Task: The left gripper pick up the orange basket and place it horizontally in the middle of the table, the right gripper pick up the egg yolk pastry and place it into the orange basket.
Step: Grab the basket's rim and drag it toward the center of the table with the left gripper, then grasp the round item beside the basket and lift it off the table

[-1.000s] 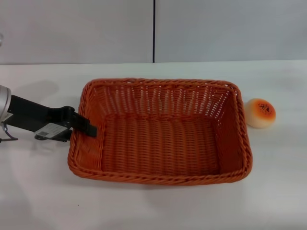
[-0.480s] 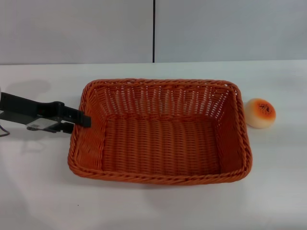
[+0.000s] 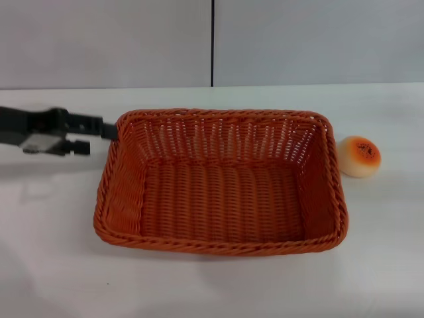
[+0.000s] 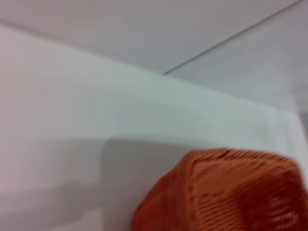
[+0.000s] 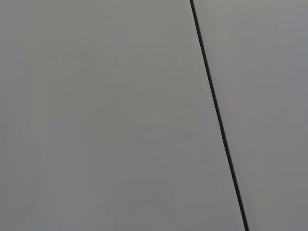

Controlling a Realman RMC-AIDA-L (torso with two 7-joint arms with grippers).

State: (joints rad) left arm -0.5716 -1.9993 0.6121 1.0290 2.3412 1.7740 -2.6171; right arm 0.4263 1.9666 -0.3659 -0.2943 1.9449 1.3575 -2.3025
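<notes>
**Basket set down mid-counter; pastry lies off its right end**

Head view: I see the orange basket [image 3: 220,182] resting flat in the centre of the frame on the white counter [image 3: 212,285], long axis running left to right. The left gripper [image 3: 99,130] sits at the left edge of the frame, tip just beside the basket's upper-left corner; I cannot tell how its jaws stand. The egg yolk pastry [image 3: 359,156] lies at centre right, near the basket's right short side but apart from it. I judge the basket step done and the pastry pick next, a job for the right arm, which this view does not show.

Left wrist view: one basket corner fills the lower right, the counter beyond it; no jaws visible.

Right wrist view: only a grey wall with a dark seam; the right gripper is out of sight.
</notes>
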